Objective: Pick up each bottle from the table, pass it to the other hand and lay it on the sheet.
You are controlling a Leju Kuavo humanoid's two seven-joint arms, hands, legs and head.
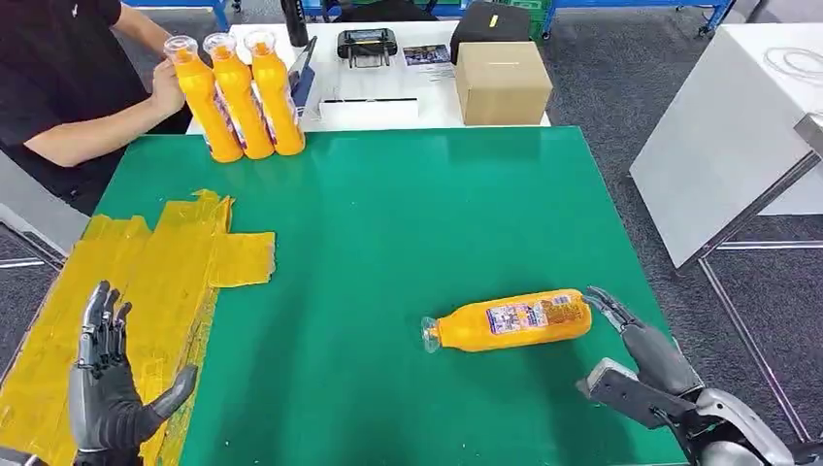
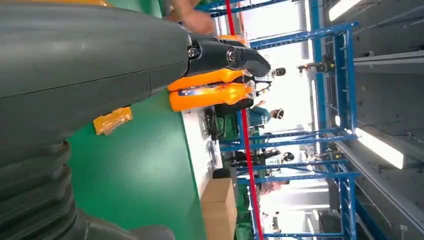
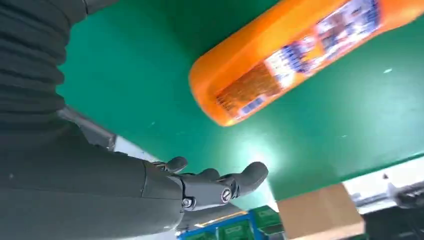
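An orange bottle (image 1: pixel 510 321) lies on its side on the green table (image 1: pixel 408 214), cap end toward the left; its base shows close up as the orange bottle (image 3: pixel 280 65) in the right wrist view. My right hand (image 1: pixel 636 354) is open just beyond the bottle's base, fingertips close to it, holding nothing. My left hand (image 1: pixel 107 379) is open above the yellow sheet (image 1: pixel 146 282) at the table's left, fingers spread. Three more upright orange bottles (image 1: pixel 238 92) stand at the far left corner, also visible as orange bottles (image 2: pixel 210 90) past my left hand (image 2: pixel 100 65).
A person's hand (image 1: pixel 167 87) touches the standing bottles at the far left. A cardboard box (image 1: pixel 502 83), a white box and a dark device sit on the white table behind. A grey-white table (image 1: pixel 738 136) stands to the right.
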